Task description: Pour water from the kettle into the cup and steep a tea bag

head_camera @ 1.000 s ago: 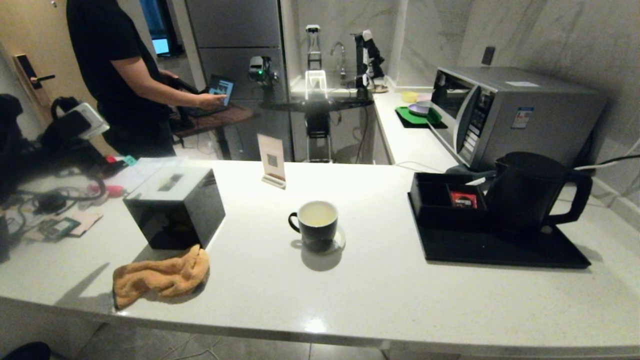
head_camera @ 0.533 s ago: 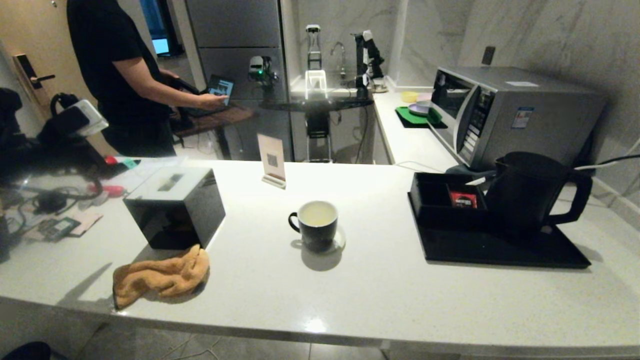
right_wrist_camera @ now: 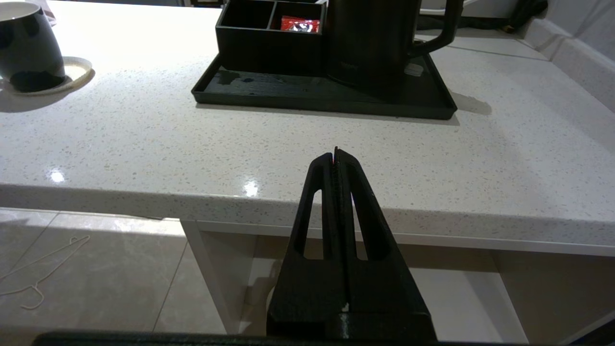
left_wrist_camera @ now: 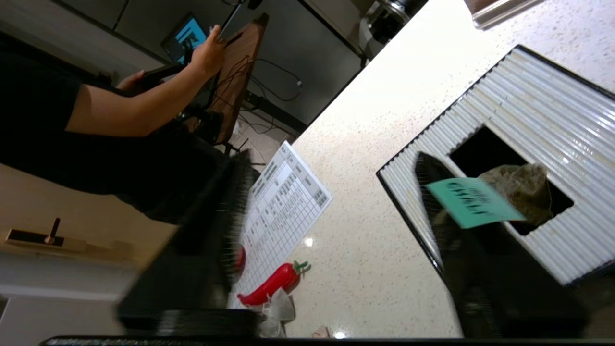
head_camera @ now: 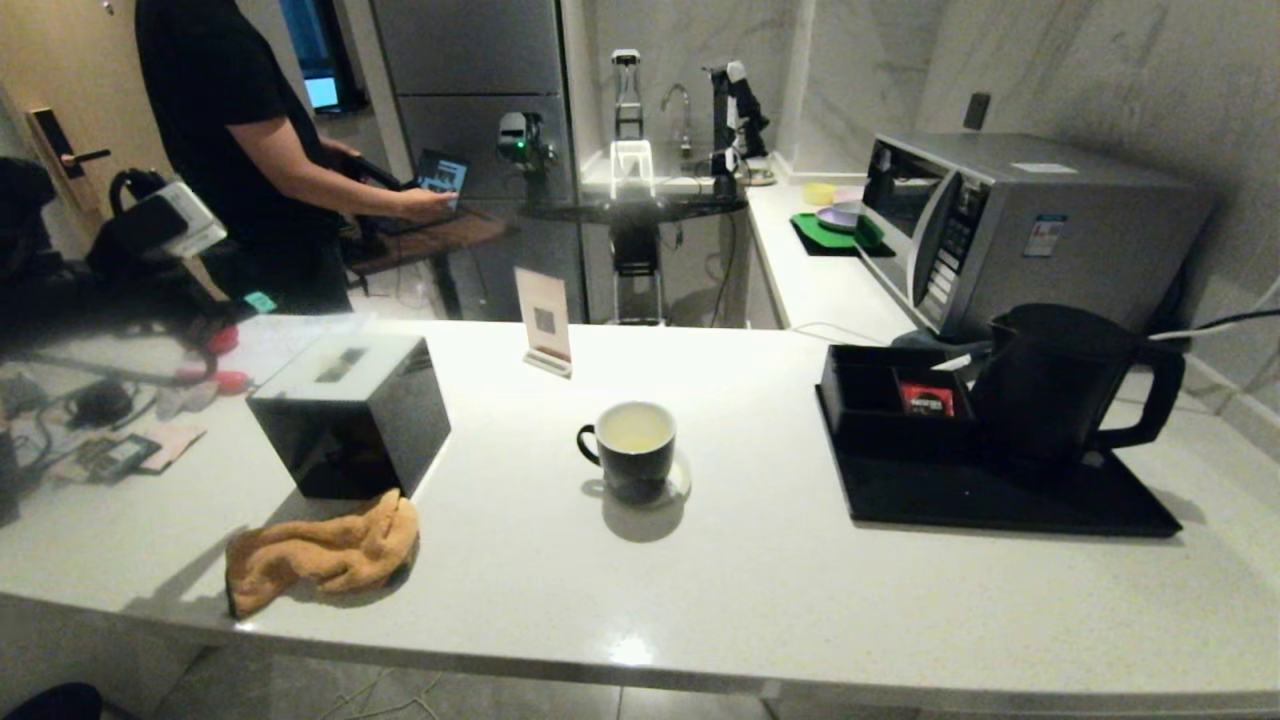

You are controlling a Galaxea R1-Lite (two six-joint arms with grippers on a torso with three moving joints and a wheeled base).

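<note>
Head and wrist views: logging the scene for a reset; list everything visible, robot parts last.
cup: one, black outside, white inside, on a saucer, middle of the counter
water: pale yellowish, in the cup
kettle: one, black, on the tray, right
tray: one, black, counter's right
compartment box: one, black, on the tray
slotted box: one, black, ribbed white lid, counter's left
tea bag: one, brownish, green tag at the left gripper's finger
cloth: one, orange, before the slotted box
microwave: one, silver, behind the kettle
person: one, black shirt, beyond the counter
left gripper: open, up and to the left of the slotted box
right gripper: shut, before the counter's edge
</note>
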